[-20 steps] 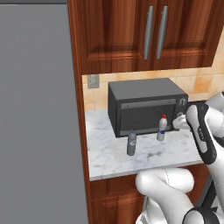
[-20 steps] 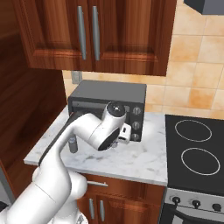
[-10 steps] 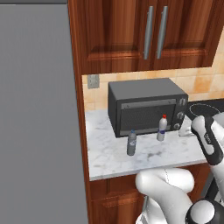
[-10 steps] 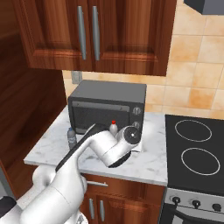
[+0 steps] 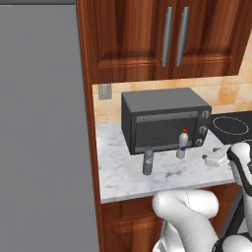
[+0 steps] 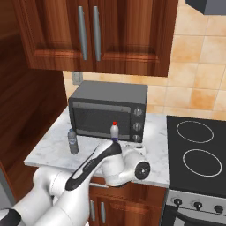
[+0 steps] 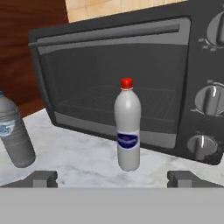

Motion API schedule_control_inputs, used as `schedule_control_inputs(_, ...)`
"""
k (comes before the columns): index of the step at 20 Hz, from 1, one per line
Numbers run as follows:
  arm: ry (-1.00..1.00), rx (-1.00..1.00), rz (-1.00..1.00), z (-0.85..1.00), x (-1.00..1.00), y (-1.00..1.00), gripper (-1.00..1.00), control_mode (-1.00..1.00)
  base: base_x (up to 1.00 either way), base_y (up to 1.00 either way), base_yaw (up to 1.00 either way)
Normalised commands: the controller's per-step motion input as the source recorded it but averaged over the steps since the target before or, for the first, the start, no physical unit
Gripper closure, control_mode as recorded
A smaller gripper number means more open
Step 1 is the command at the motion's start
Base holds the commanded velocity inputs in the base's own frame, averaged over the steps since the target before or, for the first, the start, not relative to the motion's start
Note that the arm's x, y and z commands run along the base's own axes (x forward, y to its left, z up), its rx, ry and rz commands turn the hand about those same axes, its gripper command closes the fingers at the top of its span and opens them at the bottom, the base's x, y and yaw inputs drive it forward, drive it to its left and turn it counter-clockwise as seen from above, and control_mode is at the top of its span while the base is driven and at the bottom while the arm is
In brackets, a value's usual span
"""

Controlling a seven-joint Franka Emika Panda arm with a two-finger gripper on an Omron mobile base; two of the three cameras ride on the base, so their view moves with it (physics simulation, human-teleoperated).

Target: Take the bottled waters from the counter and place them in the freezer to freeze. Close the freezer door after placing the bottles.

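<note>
Hovering low with its jaws spread wide and empty, the gripper [image 7: 112,179] faces the red-capped bottle [image 7: 127,126] squarely, seemingly lined up to straddle it. That bottle stands upright mid-counter [image 5: 123,172], just before the toaster oven [image 5: 165,118]; the blue-capped bottle [image 5: 148,161] stands nearer the front edge, with open marble between them.

Dark toaster oven [image 5: 165,119] with 3 knobs sits below 2 wooden cupboard doors [image 6: 90,33], beside black stovetop [image 6: 197,150].

Gripper [image 7: 112,178] wide open, fingertips [image 7: 41,178] level, arm bent low, wrist horiz.
</note>
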Motion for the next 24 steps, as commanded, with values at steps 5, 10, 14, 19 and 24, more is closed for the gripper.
schedule_control_inputs(5, -0.3, -0.02, 0.01, 0.0, 0.03, 0.25, -1.0, -1.0, 0.0, 0.0, 0.0)
schedule_control_inputs(10, -0.06, 0.0, 0.0, -0.01, 0.1, 0.04, -1.0, -1.0, 0.0, 0.0, 0.0)
schedule_control_inputs(14, 0.0, 0.02, -0.01, 0.0, 0.33, 0.08, -1.0, -1.0, 0.0, 0.0, 0.0)
schedule_control_inputs(19, 0.0, 0.0, -0.01, 0.0, 0.24, 0.21, -1.0, -1.0, 0.0, 0.0, 0.0)
schedule_control_inputs(24, 0.0, 0.01, -0.06, -0.08, 0.3, 0.0, -1.0, -1.0, 0.0, 0.0, 0.0)
